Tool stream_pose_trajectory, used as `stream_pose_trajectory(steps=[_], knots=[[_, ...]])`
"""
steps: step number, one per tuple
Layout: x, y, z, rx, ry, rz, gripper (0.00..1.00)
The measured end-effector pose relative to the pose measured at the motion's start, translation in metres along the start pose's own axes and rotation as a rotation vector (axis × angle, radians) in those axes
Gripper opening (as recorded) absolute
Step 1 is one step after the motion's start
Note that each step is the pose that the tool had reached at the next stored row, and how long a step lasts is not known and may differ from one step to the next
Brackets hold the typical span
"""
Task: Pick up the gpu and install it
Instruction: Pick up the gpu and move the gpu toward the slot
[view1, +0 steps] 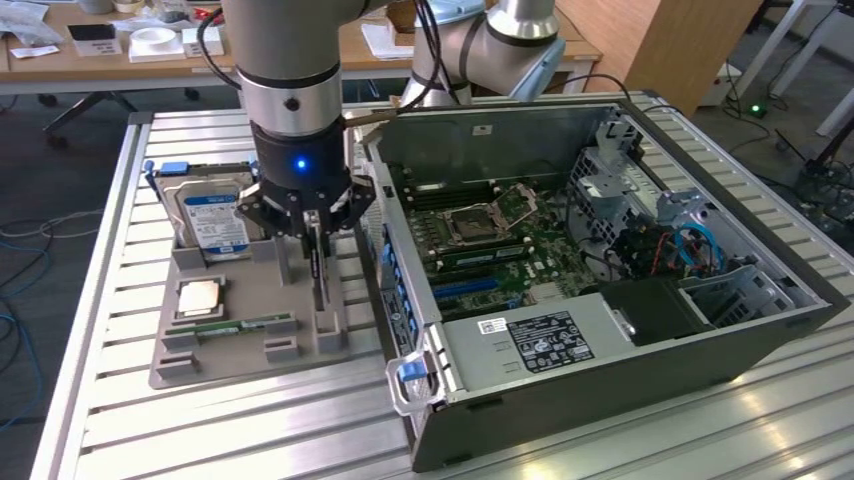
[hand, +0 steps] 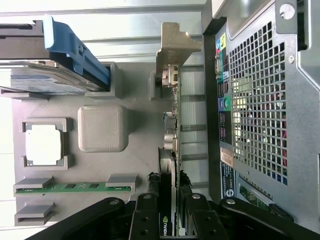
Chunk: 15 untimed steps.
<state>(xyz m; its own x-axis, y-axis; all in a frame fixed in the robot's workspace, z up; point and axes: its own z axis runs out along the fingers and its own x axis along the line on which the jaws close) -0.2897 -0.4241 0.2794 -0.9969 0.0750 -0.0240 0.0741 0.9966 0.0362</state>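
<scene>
Exterior view, from its left: tray (view1: 187, 372) on table (view1: 200, 435), drive (view1: 214, 215) at tray's 11 o'clock, CPU (view1: 200, 297) mid-left, memory stick (view1: 247, 325) near 6. Gpu (view1: 319, 282) hangs on edge just above the slot at tray's 3 o'clock side, bracket at the drive end. Gripper (view1: 314, 235) is directly above it, fingers (hand: 147, 210) clamped on both card faces. Open case (view1: 747, 340) sits just beside, at gpu's 3 o'clock.

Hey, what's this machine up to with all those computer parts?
A robot arm's hand is closed on the gpu, a thin card held on edge just above a gray parts tray. The card is beside an open computer case, not yet inside it. A hard drive and a memory stick rest in the tray.
</scene>
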Motion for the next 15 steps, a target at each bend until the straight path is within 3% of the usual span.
stream_pose_trajectory(steps=[15], knots=[[-0.001, 0.0008, -0.0232, 0.0, 0.0, 0.0, 0.26]])
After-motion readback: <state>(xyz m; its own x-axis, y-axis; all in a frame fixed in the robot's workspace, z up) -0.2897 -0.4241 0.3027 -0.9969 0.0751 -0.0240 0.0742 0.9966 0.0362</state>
